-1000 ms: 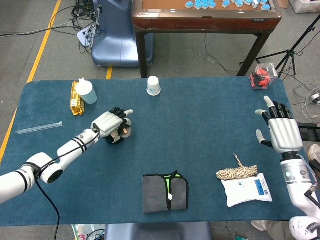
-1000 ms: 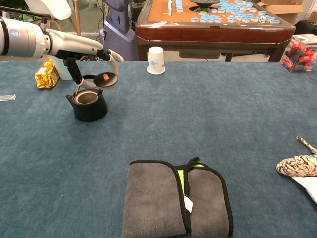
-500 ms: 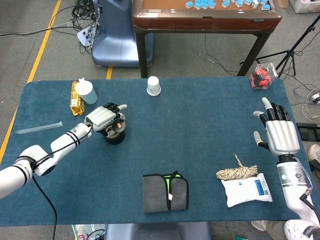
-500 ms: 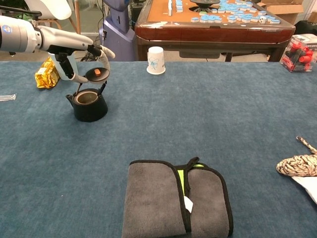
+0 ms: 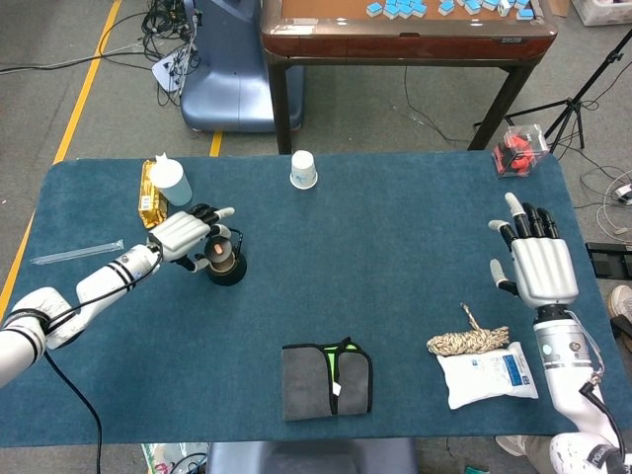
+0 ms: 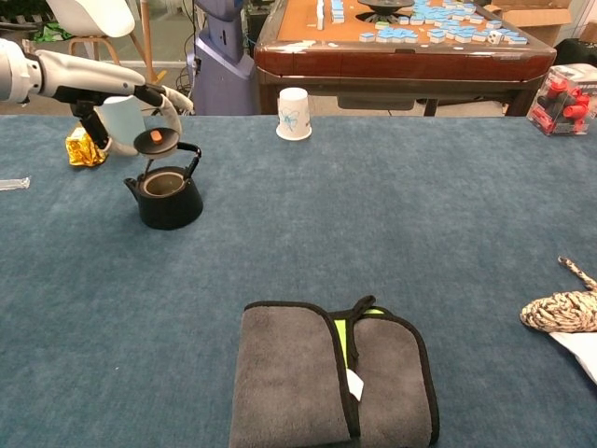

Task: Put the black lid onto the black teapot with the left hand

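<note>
**A:** Where's your lid right now?

**B:** Your left robot hand [image 6: 140,105] holds the black lid [image 6: 156,141] in the air, pinched between thumb and finger, its orange knob showing. In the chest view it hangs just above and slightly left of the black teapot [image 6: 168,194], not touching it.

**A:** And the pot?

**B:** Upright on the blue tabletop [image 6: 373,215], mouth uncovered, handle raised.

**A:** Your other side?

**B:** Your right robot hand [image 5: 537,265] hovers near the tabletop's right edge, fingers spread, holding nothing. Just in front of it lie a coiled rope [image 5: 468,341] and a white packet [image 5: 489,373]. A grey folded cloth [image 6: 334,378] lies at the front centre.
</note>
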